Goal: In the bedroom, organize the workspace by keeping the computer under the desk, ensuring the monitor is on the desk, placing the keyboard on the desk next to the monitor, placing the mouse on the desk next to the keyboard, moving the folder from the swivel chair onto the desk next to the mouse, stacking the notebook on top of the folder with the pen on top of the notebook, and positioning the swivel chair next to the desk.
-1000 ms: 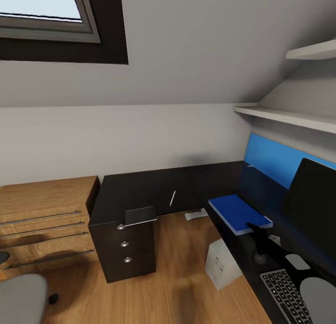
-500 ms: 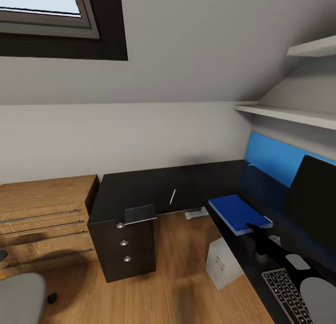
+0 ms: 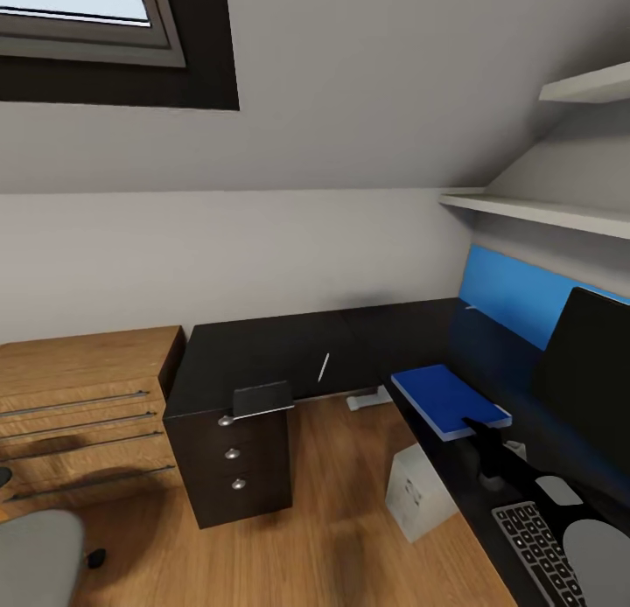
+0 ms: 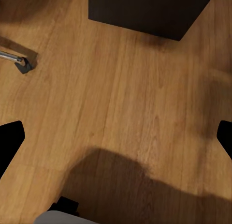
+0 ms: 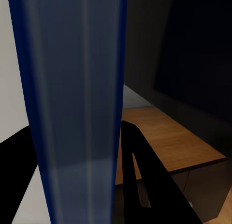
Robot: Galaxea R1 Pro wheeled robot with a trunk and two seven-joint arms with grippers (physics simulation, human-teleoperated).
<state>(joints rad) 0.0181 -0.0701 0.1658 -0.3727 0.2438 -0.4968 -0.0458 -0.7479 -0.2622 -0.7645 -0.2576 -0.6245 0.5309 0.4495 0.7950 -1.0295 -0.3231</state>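
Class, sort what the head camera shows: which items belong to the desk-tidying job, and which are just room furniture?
Job items:
desk
folder
monitor
keyboard
pen
notebook
computer
swivel chair

Just there:
wooden drawers
wall shelves
skylight

No text, label, brand, number or sign can be read anywhere here. The keyboard [image 3: 535, 552] keys show faint pale marks, too small to make out as letters. The front of the computer [image 3: 417, 498] carries a few small dark spots, no legible marking. The folder [image 3: 448, 400] cover is plain blue, and the monitor [image 3: 584, 381] screen is blank black.
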